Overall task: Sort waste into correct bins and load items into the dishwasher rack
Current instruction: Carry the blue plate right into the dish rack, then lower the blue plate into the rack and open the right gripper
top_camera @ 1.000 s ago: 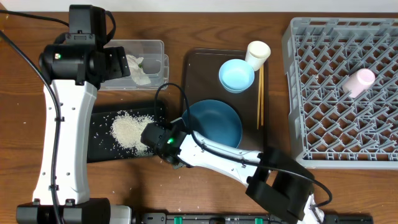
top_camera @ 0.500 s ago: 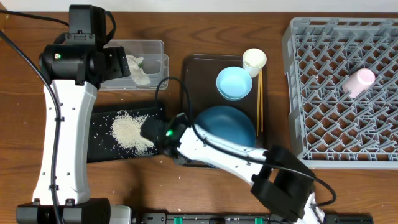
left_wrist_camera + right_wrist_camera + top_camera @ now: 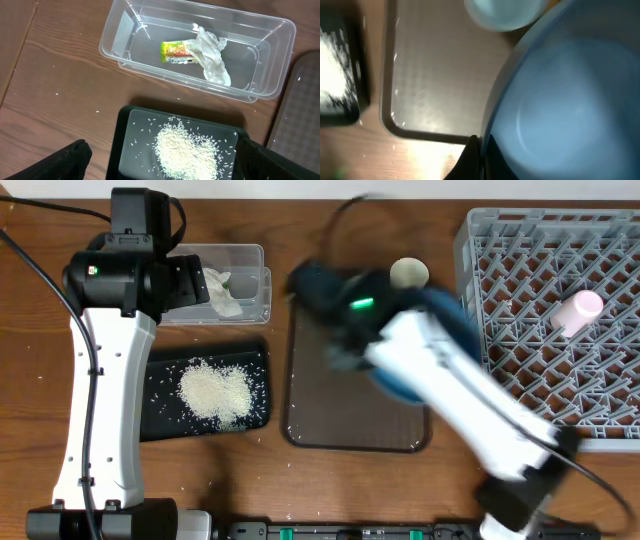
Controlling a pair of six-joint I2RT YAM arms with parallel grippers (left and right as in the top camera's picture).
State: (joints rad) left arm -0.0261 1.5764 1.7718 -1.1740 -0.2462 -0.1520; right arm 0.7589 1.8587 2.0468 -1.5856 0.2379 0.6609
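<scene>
Right gripper is pinched shut on the rim of the dark-blue bowl, which is held ahead of its fingers, above the brown tray. Step in hand: loading 1 bowl. The next move likely calls for carrying the bowl rightward to the dishwasher rack and seating it between pegs. Left gripper hovers spread wide by the left end of the clear tub.

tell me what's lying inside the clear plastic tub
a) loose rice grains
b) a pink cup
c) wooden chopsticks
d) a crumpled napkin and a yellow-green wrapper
d: the left wrist view shows the crumpled white napkin and the yellow-green wrapper inside the clear tub, while the rice lies in the black tray.
</scene>
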